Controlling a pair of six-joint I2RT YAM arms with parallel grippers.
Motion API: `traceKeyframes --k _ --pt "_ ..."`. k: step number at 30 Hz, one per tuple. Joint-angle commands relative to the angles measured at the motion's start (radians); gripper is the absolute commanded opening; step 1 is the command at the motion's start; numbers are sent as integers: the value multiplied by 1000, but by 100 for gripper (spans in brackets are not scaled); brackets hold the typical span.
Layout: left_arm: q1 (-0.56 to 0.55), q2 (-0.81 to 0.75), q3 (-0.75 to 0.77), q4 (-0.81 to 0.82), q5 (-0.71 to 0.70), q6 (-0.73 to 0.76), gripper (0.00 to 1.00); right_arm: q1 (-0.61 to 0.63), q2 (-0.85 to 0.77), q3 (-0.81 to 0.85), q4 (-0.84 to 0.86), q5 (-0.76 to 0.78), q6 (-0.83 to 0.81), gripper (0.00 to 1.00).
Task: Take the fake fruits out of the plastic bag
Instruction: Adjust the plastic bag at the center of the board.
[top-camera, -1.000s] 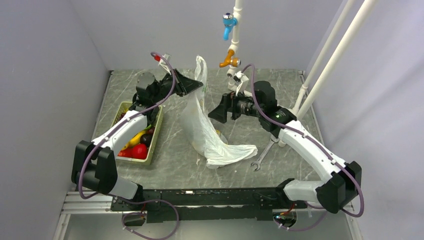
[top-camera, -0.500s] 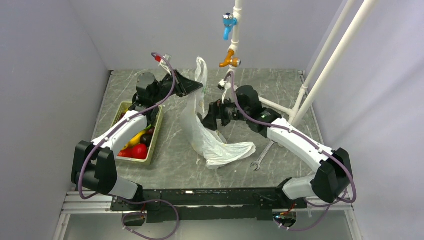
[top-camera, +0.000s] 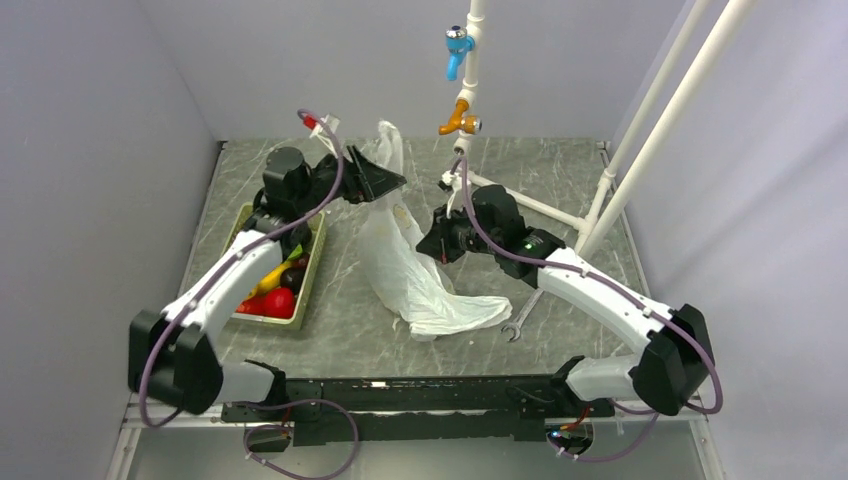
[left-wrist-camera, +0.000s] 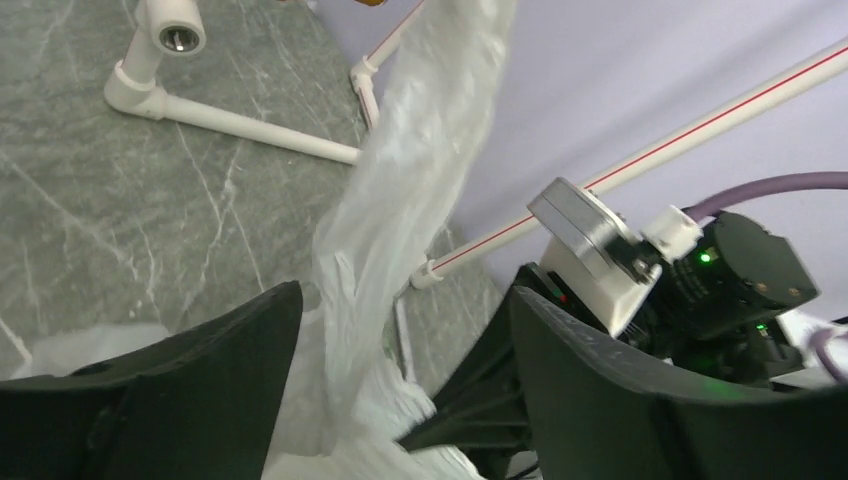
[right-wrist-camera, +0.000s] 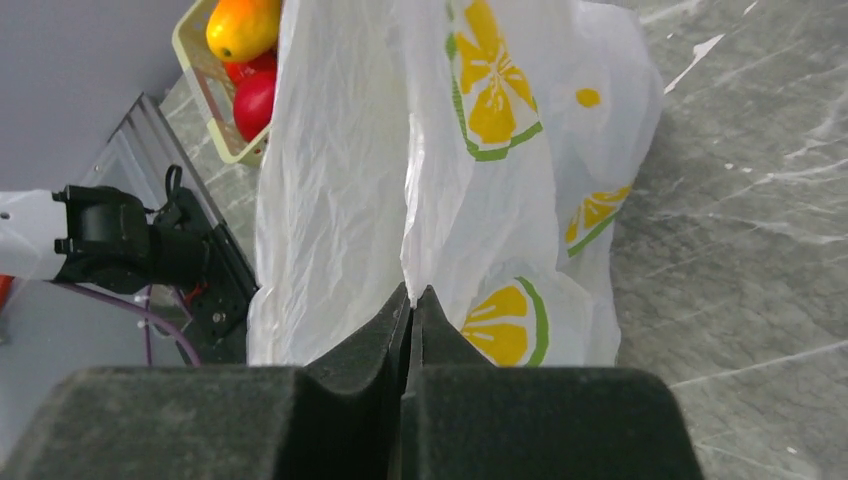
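While the surface (top-camera: 560, 170) bears the tail of the plastic bag (top-camera: 415, 275), its top between the spread fingers of the left gripper (left-wrist-camera: 405, 300), the right gripper (right-wrist-camera: 411, 296) has swung in, clamping a mid-bag fold; fake fruits (top-camera: 278, 300) fill the tray (top-camera: 311, 272), so emptying seems nearly done.

We see a grey marbled tabletop (top-camera: 560, 170) boxed in by plain lavender walls (top-camera: 300, 60), evenly lit. White pipes (top-camera: 672, 100) rise at the right; another carries a blue tap (top-camera: 457, 45) and an orange tap (top-camera: 458, 122).
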Motion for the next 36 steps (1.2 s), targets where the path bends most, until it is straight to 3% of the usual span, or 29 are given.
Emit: traceKeyframes --k 1,5,8,11,14,20,27,30,33,36 --pt "-10 -236 12 -277 -139 149 87 0 -99 -2 61 52 12 0" --pt "-27 -349 34 -608 -311 180 90 2 -124 5 68 71 28 0" --pt "-87 -414 -4 -735 -394 139 89 3 -121 14 72 68 41 0" --pt "-181 -475 -87 -724 -453 43 87 3 -118 16 83 58 54 0" --pt "-310 -492 -171 -605 -540 -88 87 7 -115 18 81 53 59 0" --pt "-525 -323 -27 -743 -920 -289 81 4 -119 16 74 49 66 0" --pt "-587 -183 51 -792 -1057 -458 83 6 -152 4 59 73 71 0" --pt "-588 -175 25 -749 -1060 -468 71 7 -170 1 57 94 74 0" --pt "-588 -187 15 -791 -1070 -473 66 8 -184 6 35 184 72 0" --pt "-588 -238 -26 -782 -1100 -442 52 7 -185 17 6 264 81 0"
